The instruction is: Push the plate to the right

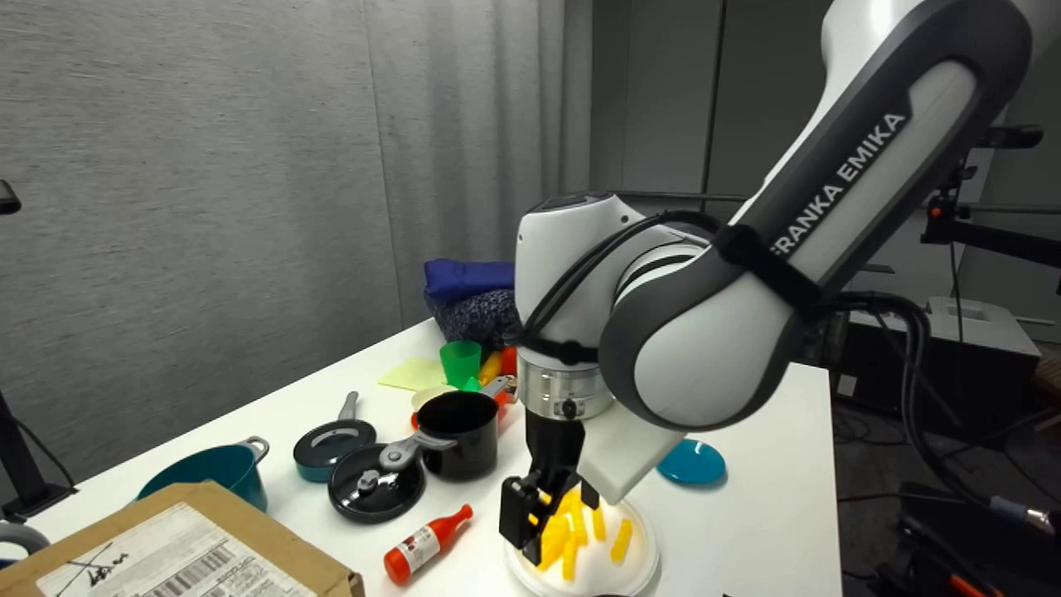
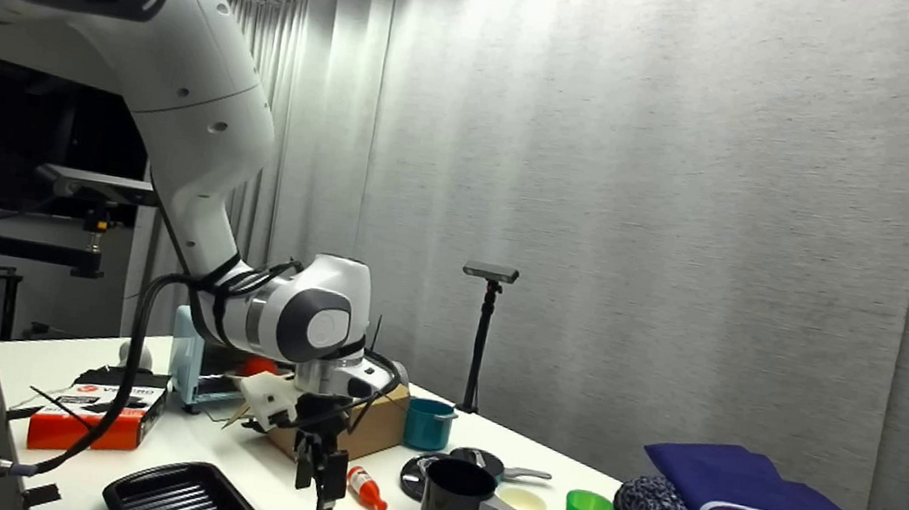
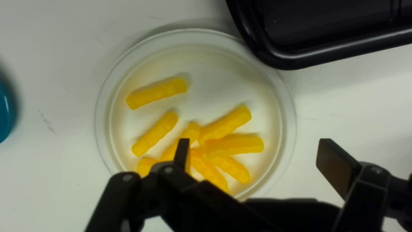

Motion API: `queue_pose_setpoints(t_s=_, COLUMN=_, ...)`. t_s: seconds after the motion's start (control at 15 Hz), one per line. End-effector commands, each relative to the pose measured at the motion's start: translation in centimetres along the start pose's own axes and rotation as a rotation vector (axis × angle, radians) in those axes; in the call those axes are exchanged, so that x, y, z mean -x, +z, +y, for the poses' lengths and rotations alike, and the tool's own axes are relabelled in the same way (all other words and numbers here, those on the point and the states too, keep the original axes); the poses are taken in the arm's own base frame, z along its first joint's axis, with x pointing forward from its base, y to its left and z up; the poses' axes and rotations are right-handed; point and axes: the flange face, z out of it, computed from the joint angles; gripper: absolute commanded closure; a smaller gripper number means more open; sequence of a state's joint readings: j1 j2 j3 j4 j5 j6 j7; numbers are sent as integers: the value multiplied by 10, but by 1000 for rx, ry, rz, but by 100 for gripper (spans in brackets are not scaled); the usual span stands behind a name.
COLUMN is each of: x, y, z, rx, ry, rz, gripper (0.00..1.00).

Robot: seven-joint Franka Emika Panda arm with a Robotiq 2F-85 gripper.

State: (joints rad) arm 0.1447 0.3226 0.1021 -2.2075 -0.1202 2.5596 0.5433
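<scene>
On the white table [image 1: 767, 514]: plate [image 3: 209, 90], black pot [image 1: 464, 444], teal dish [image 1: 693, 463], bottle [image 1: 427, 545] (lying down).

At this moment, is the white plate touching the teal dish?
Apart: the wrist view shows a strip of white tabletop between the white plate and teal dish.

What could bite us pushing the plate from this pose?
1. Snag: in the wrist view, a corner of the black tray overlaps the rim of the plate, so a push might catch or drag both.
2. Spill: the yellow pieces look loose, some heaped; a jerky push could shift them off.
3. Bad contact: in that view the open hand straddles the plate's edge, one side over the pieces; lowering here may press food, not rim.
</scene>
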Motion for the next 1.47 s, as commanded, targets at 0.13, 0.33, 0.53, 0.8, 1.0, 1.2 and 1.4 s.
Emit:
queue_pose_setpoints(t_s=0.13, x=-7, y=22, z=-14, rx=17, ry=-24, rz=-37, gripper=0)
queue_pose_setpoints(t_s=0.33, x=-4, y=31, z=-23, rx=33, ry=-42, rz=-53, gripper=0)
queue_pose_setpoints(t_s=0.53, x=-4, y=40, z=-27, rx=72, ry=-53, rz=-62, gripper=0)
queue_pose_setpoints(t_s=0.8, x=-9, y=45, z=-9, rx=139, ry=-34, rz=-89, gripper=0)
queue_pose_setpoints(t_s=1.0, x=-14, y=43, z=9, rx=160, ry=-5, rz=-91, gripper=0)
queue_pose_setpoints(t_s=1.2, x=-19, y=42, z=26, rx=169, ry=30, rz=-87, gripper=0)
queue_pose_setpoints(t_s=1.4, x=-21, y=43, z=42, rx=174, ry=72, rz=-84, gripper=0)
